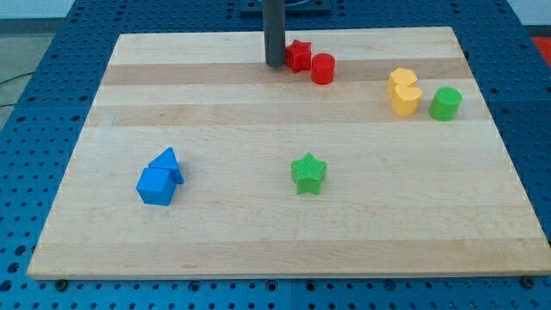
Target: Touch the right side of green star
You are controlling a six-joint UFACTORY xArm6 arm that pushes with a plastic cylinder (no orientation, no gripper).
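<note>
Nearest the view's bottom, the pale wooden surface (258,250) lies bare along its front edge, set on a blue perforated bench (26,215). A little farther in, toward the view's left, a blue cube (155,186) and a blue wedge-like block (168,164) sit touching each other. Near the middle of the board, slightly to the view's right of centre, stands the green star (308,173), alone and well apart from every other piece. Farther back on the view's right, two yellow blocks (404,92), whose exact shapes are hard to make out, press together, with a green cylinder (446,103) just beside them. At the view's top, a red star-like block (298,55) and a red cylinder (323,68) cluster together, and my tip (275,64) rests against the left flank of the red star-like block, the dark rod rising out of frame above it. The arm carries no pincer, so there is nothing to report as wide, narrow or holding. As judged from this scene, the task is not yet under way in any visible sense: my tip is well apart from the green star, on the far side of the board, and the whole approach remains, namely travelling toward the view's bottom, coming round to the star's right side and making contact there.
</note>
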